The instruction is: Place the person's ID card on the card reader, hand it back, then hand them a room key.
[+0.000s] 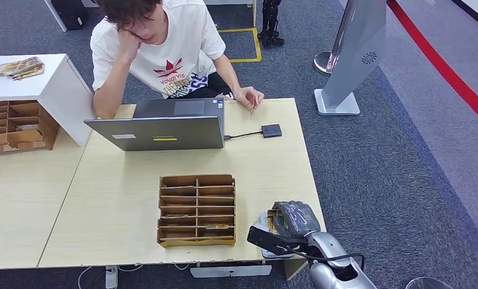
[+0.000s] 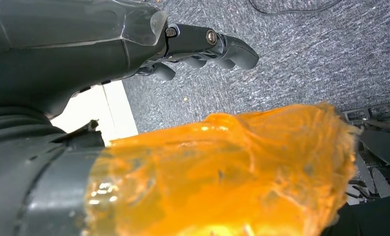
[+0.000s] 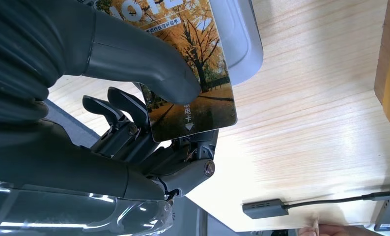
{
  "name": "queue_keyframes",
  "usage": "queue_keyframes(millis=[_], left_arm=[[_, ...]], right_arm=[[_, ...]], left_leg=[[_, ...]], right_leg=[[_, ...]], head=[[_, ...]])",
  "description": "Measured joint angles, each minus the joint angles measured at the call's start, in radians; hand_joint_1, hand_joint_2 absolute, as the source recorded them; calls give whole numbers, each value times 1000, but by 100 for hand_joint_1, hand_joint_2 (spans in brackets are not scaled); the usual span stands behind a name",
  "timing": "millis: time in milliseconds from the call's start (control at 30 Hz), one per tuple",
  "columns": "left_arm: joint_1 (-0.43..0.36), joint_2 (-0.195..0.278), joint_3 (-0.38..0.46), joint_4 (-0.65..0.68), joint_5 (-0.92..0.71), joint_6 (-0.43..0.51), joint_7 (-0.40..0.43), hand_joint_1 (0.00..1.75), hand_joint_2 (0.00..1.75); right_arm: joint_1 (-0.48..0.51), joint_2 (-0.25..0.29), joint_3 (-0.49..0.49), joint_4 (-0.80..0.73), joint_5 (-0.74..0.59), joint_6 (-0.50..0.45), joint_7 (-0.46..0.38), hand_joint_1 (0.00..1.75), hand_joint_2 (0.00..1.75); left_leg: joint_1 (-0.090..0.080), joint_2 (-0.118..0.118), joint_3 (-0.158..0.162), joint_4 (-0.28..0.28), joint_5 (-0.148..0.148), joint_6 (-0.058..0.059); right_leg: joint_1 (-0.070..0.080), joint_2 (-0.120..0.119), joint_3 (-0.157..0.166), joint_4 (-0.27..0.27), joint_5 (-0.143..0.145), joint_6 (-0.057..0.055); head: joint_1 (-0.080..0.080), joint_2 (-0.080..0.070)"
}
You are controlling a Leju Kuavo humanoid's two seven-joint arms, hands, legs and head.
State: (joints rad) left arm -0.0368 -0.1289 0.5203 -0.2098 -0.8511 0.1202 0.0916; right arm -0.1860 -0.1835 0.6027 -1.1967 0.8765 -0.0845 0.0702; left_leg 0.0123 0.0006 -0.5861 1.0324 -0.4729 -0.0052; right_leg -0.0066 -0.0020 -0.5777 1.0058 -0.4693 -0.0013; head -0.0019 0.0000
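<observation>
The right hand's thumb and fingers (image 3: 134, 105) pinch a glossy autumn-tree room key card (image 3: 193, 64) above a white tray (image 3: 239, 39) on the surface (image 3: 320, 123). Thin, stiff and slick, it is probably best gripped by its faces.

The left hand (image 2: 203, 46) hangs open, holding nothing.

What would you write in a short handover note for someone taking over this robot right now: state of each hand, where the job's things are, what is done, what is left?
Right hand: pinches a card with an autumn tree picture, thumb on top, over a white tray at the near right corner of the table.
Left hand: hangs over the carpet, holds nothing, fingers open.
The person sits behind the laptop, with one hand resting on the table near the small black box on a cable.
Whether the ID steps are done cannot be told from here. Left: pass the held card across to the person.
</observation>
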Motion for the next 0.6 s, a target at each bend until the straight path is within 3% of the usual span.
queue_keyframes(millis=[600], left_arm=[[0,0,0,0,-2,0,0,0,0]], right_arm=[[-4,0,0,2,-4,4,0,175,175]], left_leg=[[0,0,0,0,0,0]], right_leg=[[0,0,0,0,0,0]], head=[[0,0]])
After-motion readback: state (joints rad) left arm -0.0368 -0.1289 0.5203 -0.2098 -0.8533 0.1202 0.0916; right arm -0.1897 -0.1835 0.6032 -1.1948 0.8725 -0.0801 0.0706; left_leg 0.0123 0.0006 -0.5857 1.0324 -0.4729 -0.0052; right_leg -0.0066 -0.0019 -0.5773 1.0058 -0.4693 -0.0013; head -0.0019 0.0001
